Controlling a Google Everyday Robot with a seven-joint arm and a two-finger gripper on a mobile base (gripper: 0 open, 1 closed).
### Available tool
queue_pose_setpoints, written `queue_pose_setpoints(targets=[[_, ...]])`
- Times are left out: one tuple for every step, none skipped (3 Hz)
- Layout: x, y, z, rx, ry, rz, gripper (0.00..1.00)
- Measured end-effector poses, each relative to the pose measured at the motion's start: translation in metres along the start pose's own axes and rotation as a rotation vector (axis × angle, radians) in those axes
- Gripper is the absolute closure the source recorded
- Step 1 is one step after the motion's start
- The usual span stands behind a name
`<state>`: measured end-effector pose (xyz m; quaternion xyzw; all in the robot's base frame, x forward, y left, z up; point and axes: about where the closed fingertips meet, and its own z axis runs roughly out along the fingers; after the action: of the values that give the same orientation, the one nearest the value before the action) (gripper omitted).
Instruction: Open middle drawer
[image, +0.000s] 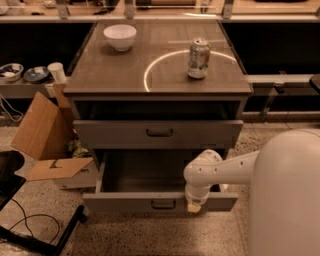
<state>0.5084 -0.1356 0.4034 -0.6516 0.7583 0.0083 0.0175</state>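
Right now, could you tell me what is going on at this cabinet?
The robot's arm reaches in from the right, and its gripper hangs at the front edge of the middle drawer, just right of its small handle. That drawer is pulled well out, its grey inside showing. The taller drawer above sits much further in. A white bowl and a soda can stand on the cabinet top.

Warm, dim overhead light, as I see it.
A bright ring (146, 80) gleams on the cabinet top (110, 70); shadow fills the middle drawer (125, 202), with the gripper (194, 206) at its front.
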Motion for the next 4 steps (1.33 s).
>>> queue_pose_setpoints(targets=[[0.016,0.021,-0.006,-0.011,0.018,0.042,0.87],[0.017,0.024,-0.006,-0.012,0.021,0.049,1.0],[0.022,0.034,-0.007,-0.016,0.029,0.072,1.0],[0.021,0.034,-0.007,-0.016,0.029,0.072,1.0]])
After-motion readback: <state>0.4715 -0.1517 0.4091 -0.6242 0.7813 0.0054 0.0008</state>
